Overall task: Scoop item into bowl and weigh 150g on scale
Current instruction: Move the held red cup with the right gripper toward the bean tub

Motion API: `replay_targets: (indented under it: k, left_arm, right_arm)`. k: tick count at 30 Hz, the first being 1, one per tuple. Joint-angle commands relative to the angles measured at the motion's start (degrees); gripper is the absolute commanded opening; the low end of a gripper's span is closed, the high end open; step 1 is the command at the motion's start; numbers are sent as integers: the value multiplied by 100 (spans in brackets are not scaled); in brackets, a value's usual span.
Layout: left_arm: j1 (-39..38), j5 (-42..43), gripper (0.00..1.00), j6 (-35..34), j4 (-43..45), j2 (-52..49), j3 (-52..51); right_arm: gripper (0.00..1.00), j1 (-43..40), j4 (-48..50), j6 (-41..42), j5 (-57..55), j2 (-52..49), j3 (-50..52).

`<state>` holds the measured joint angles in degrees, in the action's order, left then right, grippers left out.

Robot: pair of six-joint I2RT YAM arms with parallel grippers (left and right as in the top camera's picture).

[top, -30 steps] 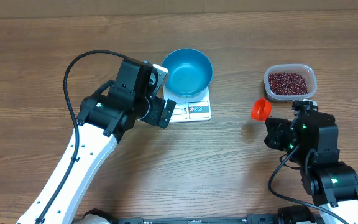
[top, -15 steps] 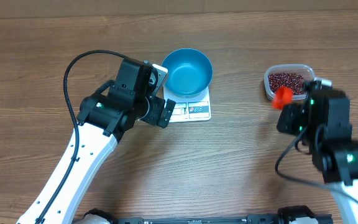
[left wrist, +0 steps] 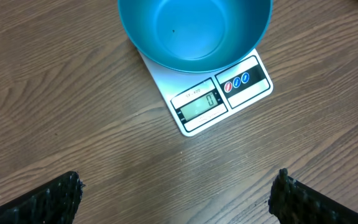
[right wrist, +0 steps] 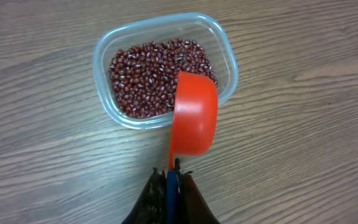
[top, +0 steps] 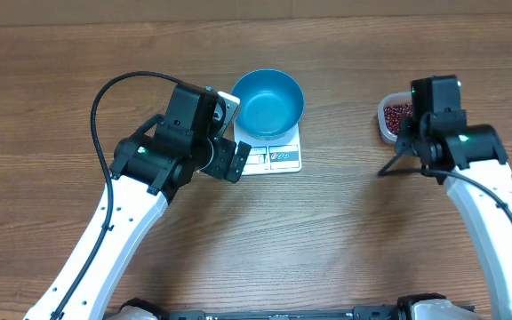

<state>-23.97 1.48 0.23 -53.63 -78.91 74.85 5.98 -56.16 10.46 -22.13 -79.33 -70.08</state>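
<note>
right gripper (right wrist: 169,184) pinches the red scoop (right wrist: 194,115) over the tub (right wrist: 98,68) of beans (right wrist: 148,74); left gripper (left wrist: 176,198) gapes wide near the bowl (left wrist: 194,31) on the scale (left wrist: 219,99)

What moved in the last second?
The right gripper, shut on the scoop, carried it forward, and it now hangs over the tub of beans. The left gripper stayed open near the scale. The bowl stayed on it, empty.
</note>
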Motion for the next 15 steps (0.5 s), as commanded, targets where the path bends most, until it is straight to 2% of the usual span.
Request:
replay_targets:
  k: [1,7,15]
  left_arm:
    - [-15,-22,99,109,7,-48,76]
    - [-15,-20,100,107,9,-48,79]
    - [-15,-22,99,109,9,-48,79]
  right_arm:
    - [4,-37,103,-4,-225,11,-153]
    - [4,-26,319,-44,-227,17,-153]
    - [3,-74,699,-933,-229,-63,-164]
